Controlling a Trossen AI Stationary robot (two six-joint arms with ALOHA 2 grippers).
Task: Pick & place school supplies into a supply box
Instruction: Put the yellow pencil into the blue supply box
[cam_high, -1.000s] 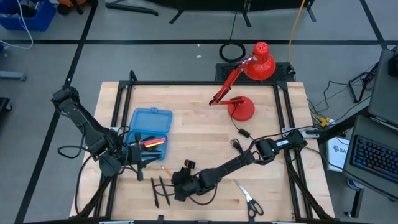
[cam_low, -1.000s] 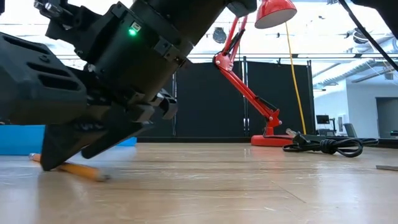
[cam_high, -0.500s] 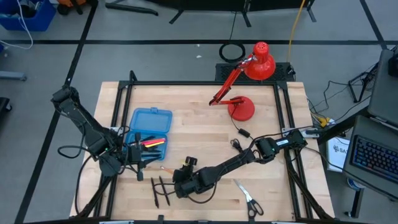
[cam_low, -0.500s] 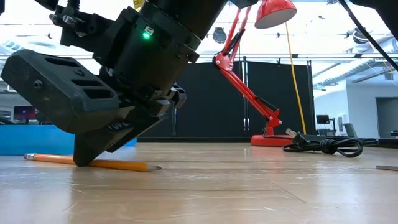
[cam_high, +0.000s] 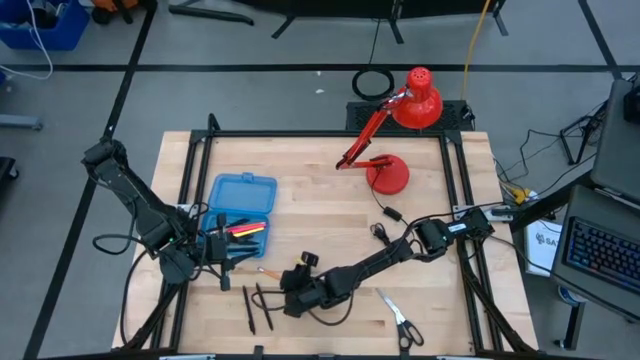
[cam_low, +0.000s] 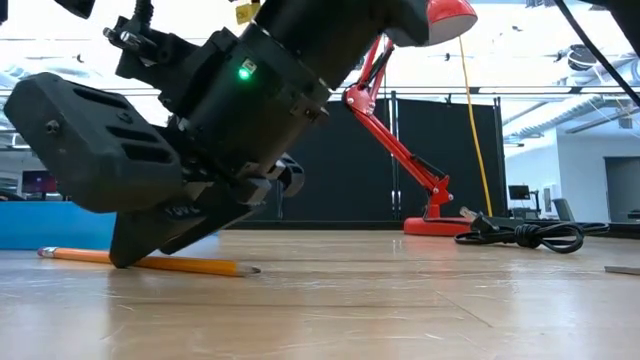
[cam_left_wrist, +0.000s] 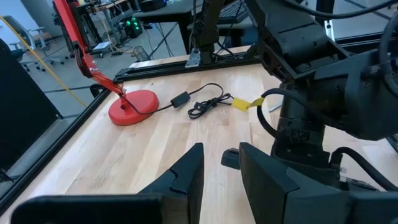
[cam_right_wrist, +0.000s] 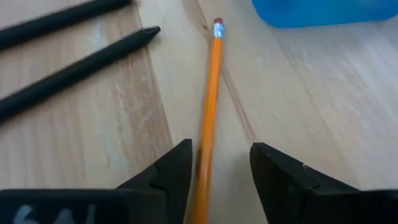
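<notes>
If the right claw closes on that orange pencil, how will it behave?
The pencil looks thin and rigid, so it probably stays straight. It lies flat on bare wood between the right claw fingers, so it may roll or skid. It is likely very light.

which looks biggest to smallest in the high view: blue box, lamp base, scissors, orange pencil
1. blue box
2. scissors and lamp base: look alike, unranked
3. orange pencil, mostly hidden by the right gripper

right hand (cam_right_wrist: 219, 180) | fingers astride orange pencil (cam_right_wrist: 208, 109) (unclamped); two black pens (cam_right_wrist: 74, 71) beside
</notes>
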